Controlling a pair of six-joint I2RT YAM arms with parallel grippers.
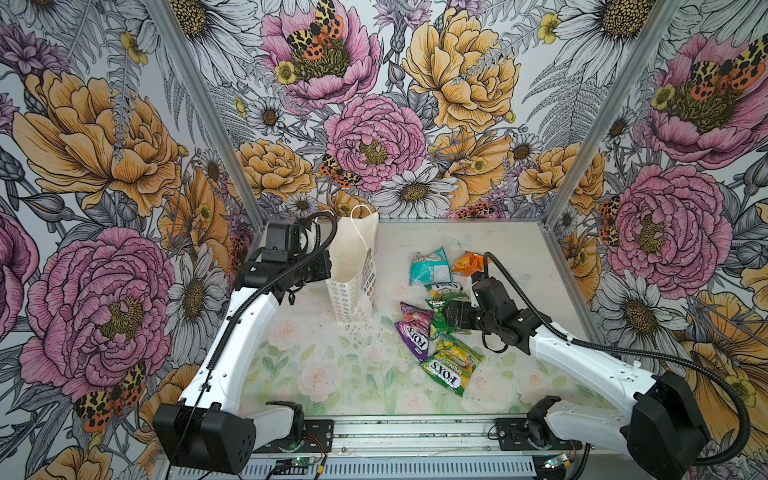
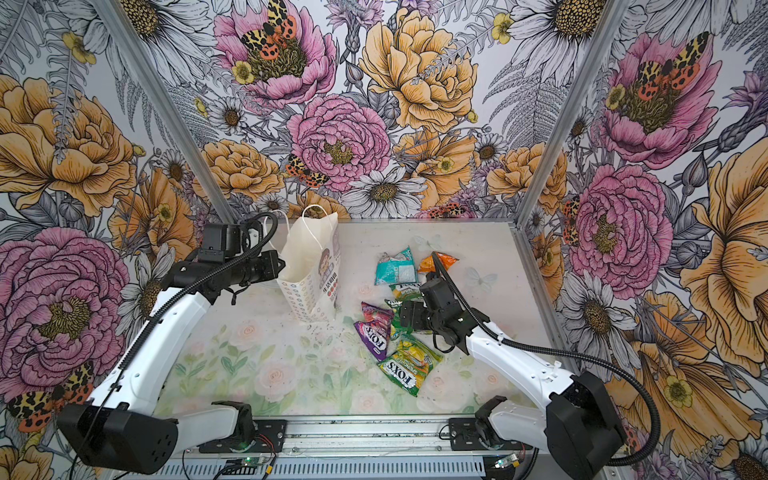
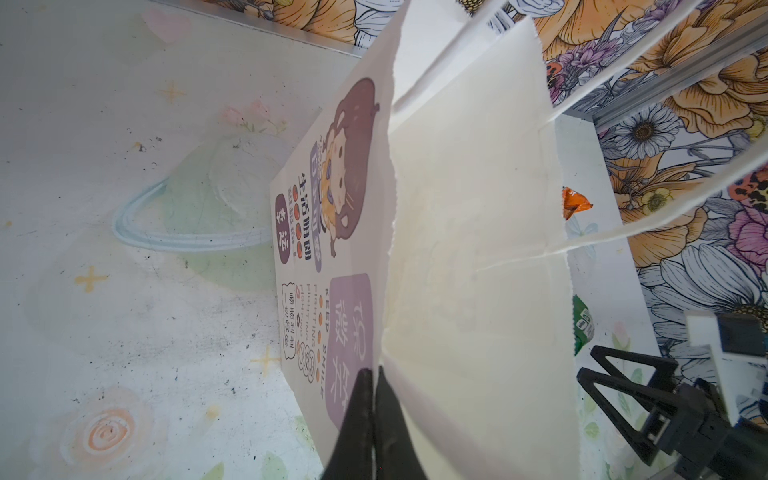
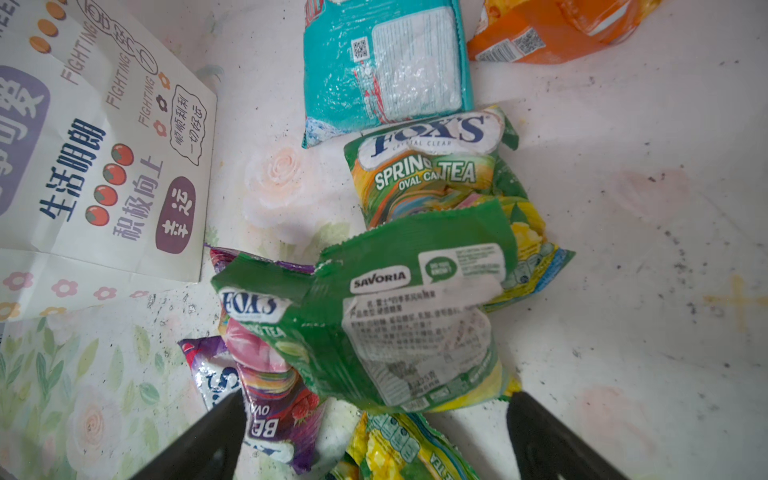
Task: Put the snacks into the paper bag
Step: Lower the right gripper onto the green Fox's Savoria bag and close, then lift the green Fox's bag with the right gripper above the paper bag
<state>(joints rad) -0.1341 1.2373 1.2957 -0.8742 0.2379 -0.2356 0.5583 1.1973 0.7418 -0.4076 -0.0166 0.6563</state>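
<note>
The paper bag (image 1: 353, 266) stands upright on the worktop (image 1: 316, 374). The left gripper (image 3: 374, 376) is pinched fully closed on the bag's rim, holding the mouth open (thin paper, so it would likely buckle under a hard pull).

All 6 snacks lie on the worktop to the right of the bag in both top views, with none visibly inside it. The teal-white packet (image 1: 430, 268) lies beside the bag, with the orange packet (image 1: 467, 264) past it. The purple packet (image 1: 411, 332) sits near the bag's base, and a green-yellow packet (image 1: 451, 370) lies farther out toward the front.

The right gripper (image 4: 376, 399) is spread wide and holds nothing. Its fingers stand either side of a crumpled green packet (image 4: 415, 311) that rests on its neighbours.

The packets look light, soft and crinkly, and their slick foil may slide between the fingers. I judge the best hold to be across the puffed middle or on a sealed end seam. It should pinch 1 packet only, since overlapping ones could lift together.
</note>
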